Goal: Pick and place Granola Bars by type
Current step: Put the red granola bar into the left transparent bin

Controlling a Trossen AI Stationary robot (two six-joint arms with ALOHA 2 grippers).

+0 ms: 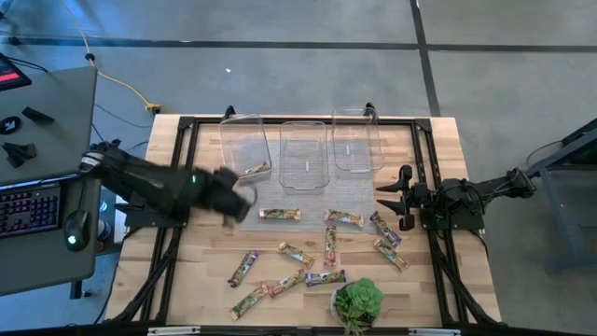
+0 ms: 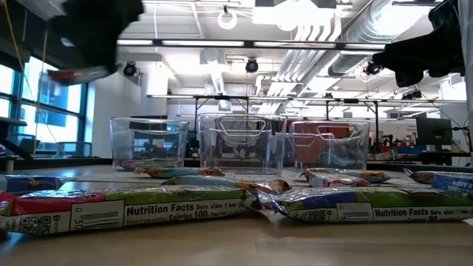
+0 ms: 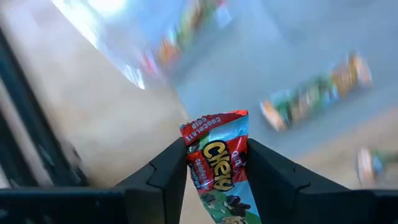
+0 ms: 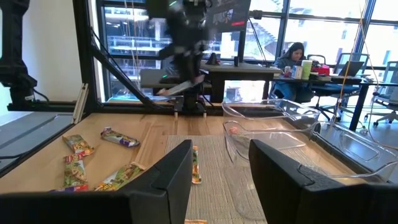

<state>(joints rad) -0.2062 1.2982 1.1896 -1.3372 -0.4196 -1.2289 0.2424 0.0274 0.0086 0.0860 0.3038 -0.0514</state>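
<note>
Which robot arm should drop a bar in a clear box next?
The left. Its gripper already holds a red bar near the left box, judging by the left wrist view. The right gripper waits open and holds nothing.

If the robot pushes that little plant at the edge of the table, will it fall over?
Possibly. The potted plant has a leafy top wider than its pot, so a high push might tip it. It stands near the table edge, so it might slide off. A low push seems safer.
</note>
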